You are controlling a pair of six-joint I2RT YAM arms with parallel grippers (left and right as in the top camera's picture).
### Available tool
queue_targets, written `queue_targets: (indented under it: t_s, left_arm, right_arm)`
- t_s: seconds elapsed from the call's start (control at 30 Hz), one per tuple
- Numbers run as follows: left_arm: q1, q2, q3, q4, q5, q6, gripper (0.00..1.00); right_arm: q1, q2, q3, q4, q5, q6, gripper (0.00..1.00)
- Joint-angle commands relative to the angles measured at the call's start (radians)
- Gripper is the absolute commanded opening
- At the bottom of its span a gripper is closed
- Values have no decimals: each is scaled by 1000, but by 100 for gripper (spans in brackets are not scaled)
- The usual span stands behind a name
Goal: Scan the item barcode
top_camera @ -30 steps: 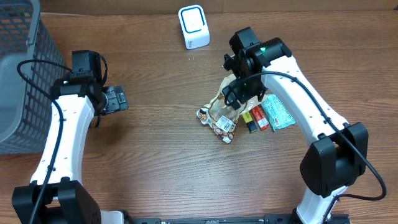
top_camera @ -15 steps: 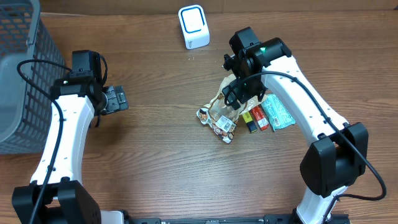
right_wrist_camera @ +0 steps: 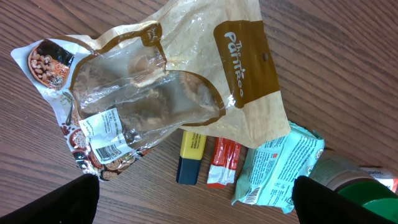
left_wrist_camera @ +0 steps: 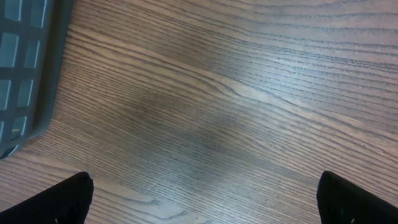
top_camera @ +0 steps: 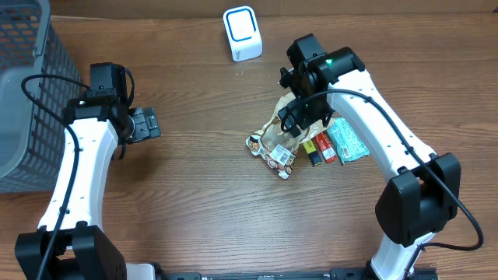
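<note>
The white barcode scanner (top_camera: 243, 33) stands at the back of the table. A pile of items lies right of centre: a brown and clear snack bag (right_wrist_camera: 186, 74) with a white barcode label (right_wrist_camera: 109, 135), a yellow and blue stick (right_wrist_camera: 190, 157), a red sachet (right_wrist_camera: 222, 162) and a teal packet (right_wrist_camera: 280, 168). My right gripper (right_wrist_camera: 199, 202) hangs open above this pile (top_camera: 299, 117), holding nothing. At the left, my left gripper (top_camera: 144, 124) is also open, over bare wood (left_wrist_camera: 205, 205).
A grey mesh basket (top_camera: 23, 93) fills the far left edge, and its corner shows in the left wrist view (left_wrist_camera: 25, 68). A green-lidded can (right_wrist_camera: 357, 183) sits beside the teal packet. Wooden tabletop (top_camera: 194, 194) lies between the arms.
</note>
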Motion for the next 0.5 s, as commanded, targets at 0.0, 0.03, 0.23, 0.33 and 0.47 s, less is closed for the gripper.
queue_targets:
  t_s: [0.0,0.03,0.23,0.33,0.47]
  left_arm:
    - [4,6,6,2,-10,-4,100]
    - [4,6,6,2,-10,-4,100]
    - [4,-8,6,1,-10,-4,100]
    - [3,-55,6,1,-10,-4,100]
    - [3,-187,6,1,-10,-4,100]
  right_arm:
    - [-2,-2,-7,6,-9,5,100]
    - [-2,-2,-7,6,-9,5,100]
    - [-2,-2,-7,6,-9,5,100]
    - [-2,-2,-7,6,-9,5,100]
    - [-2,-2,-7,6,-9,5,100]
